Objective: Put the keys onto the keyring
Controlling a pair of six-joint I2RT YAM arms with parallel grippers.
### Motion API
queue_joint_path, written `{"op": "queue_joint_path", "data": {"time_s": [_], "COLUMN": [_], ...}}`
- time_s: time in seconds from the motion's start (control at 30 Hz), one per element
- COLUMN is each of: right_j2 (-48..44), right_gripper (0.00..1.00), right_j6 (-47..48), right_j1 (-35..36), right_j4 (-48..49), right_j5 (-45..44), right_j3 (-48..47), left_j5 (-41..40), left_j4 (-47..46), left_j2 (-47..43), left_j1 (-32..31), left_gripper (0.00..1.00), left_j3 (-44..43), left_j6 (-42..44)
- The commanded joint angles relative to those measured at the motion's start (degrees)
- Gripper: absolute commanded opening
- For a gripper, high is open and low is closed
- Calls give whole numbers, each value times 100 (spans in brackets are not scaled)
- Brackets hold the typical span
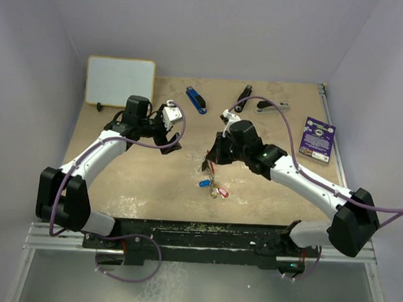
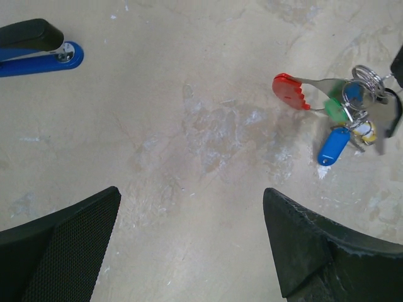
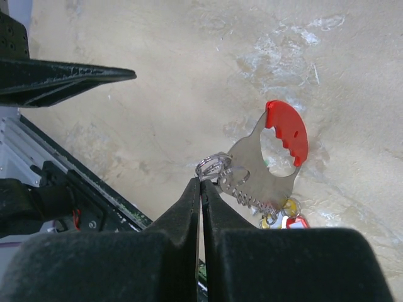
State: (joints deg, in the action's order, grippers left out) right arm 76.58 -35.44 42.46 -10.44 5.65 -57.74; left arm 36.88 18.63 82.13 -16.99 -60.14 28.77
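The keyring (image 3: 213, 165) is a thin silver ring with a flat metal piece and a red fob (image 3: 286, 129). My right gripper (image 3: 200, 180) is shut on the ring's edge, well above the table. Keys with blue (image 2: 334, 146), green (image 2: 335, 109) and yellow heads are bunched against the ring (image 2: 365, 78); I cannot tell which are threaded on it. From above, the bunch (image 1: 213, 186) lies just in front of the right gripper (image 1: 211, 159). My left gripper (image 1: 170, 144) hovers to the left of it, open, with only bare table between its fingers (image 2: 302, 245).
A blue stapler (image 1: 196, 100) lies at the back, with a black stapler (image 1: 242, 98) and a grey one (image 1: 270, 107) to its right. A purple card (image 1: 317, 138) rests at the right edge. A whiteboard (image 1: 119, 81) leans at the back left.
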Motion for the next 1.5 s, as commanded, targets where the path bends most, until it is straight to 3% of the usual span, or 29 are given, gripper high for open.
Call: {"op": "queue_joint_path", "data": {"time_s": [0.0,0.13,0.3,0.43,0.6,0.9,1.1,1.2,1.33,1.47], "right_j2": [-315,-314,-275,-375,-479,-555,-595,-536,-257,106], "right_gripper": [0,0,0,0,0,0,0,0,0,0], "right_j6": [-84,195,623,892,1022,988,905,763,592,549], "right_j1": [-227,-382,-394,-387,-394,-396,-389,-388,-472,-587], "right_j4": [195,128,-56,-421,-658,-714,-666,-553,-604,-411], "right_j5": [420,794,1374,1412,1438,1467,1463,1335,955,1224], "right_j3": [-45,-45,-45,-44,-65,-77,-45,220,309,388], "left_j5": [583,889,2848,3456,3516,3408,3351,3184,2210,1926], "left_j4": [135,266,990,521,-256,-221,-226,-248,-865,-874], "left_j2": [-237,-238,-156,-80,47,211,247,198,142,105], "left_j1": [14,18,20,-4,-204,-1046,-1052,-1045,-723,-353], "left_gripper": [98,98,98,98,98,98,86,88,89,90], "left_j3": [-277,-307,-427,-213,-165,54,143,147,43,-175], "left_j6": [187,278,1228,1488,1483,1989,1831,1686,538,478]}}
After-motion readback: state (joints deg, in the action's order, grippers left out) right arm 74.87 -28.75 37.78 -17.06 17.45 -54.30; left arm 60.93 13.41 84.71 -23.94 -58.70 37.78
